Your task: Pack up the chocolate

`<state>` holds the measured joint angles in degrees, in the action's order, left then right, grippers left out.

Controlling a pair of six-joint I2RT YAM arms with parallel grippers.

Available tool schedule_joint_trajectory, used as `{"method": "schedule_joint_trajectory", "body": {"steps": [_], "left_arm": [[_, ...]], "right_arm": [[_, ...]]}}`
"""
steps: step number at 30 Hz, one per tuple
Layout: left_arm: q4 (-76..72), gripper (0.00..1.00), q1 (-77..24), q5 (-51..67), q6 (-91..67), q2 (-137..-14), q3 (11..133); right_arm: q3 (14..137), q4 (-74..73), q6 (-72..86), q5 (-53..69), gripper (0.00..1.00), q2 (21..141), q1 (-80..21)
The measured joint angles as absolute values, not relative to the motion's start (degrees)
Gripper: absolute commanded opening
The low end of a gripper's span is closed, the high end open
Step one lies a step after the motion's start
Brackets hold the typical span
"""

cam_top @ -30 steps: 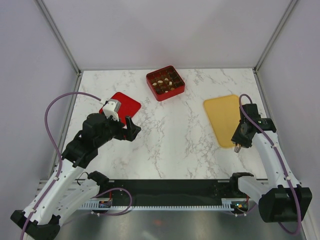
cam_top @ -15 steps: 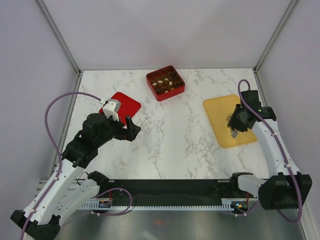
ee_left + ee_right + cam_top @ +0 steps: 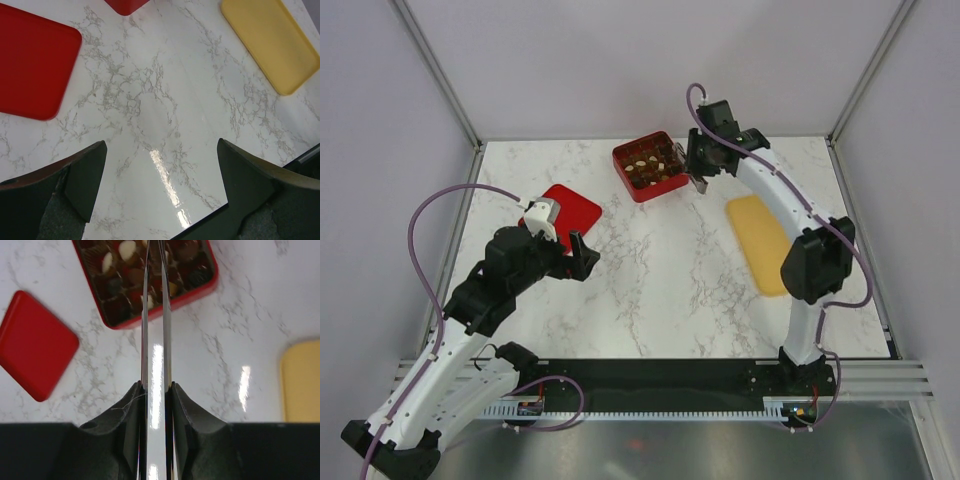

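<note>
Marble worktop (image 3: pixel 670 290), pale walls around. Chocolate (image 3: pixel 650 166) lies in the cells of the red box (image 3: pixel 665 189) at the far edge. Right gripper (image 3: pixel 701 184) hangs at the box's right corner, blades nearly together with a thin slit between; cannot tell if it pinches anything. Left gripper (image 3: pixel 582 255) is spread wide and holds nothing, above bare marble beside the red lid (image 3: pixel 572 208). Yellow tray (image 3: pixel 760 245) lies to the right, partly under the right arm.
</note>
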<state>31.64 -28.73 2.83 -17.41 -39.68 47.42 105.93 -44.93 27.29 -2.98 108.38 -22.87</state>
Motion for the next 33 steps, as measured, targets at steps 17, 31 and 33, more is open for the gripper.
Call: {"method": "schedule_joint_trajectory", "body": {"steps": [17, 31, 33], "left_arm": [[31.6, 1.00, -28.7, 1.6, -17.4, -39.8, 47.4], [31.7, 1.00, -28.7, 1.5, -17.4, -40.4, 47.4], [31.7, 1.00, -28.7, 1.5, -17.4, -40.5, 47.4]], "right_arm": [[125.5, -34.6, 22.4, -0.8, 0.38, 129.1, -25.8], [126.3, -30.1, 17.9, -4.0, 0.42, 134.5, -26.5], [127.0, -29.8, 17.7, -4.6, 0.43, 135.4, -26.5]]}}
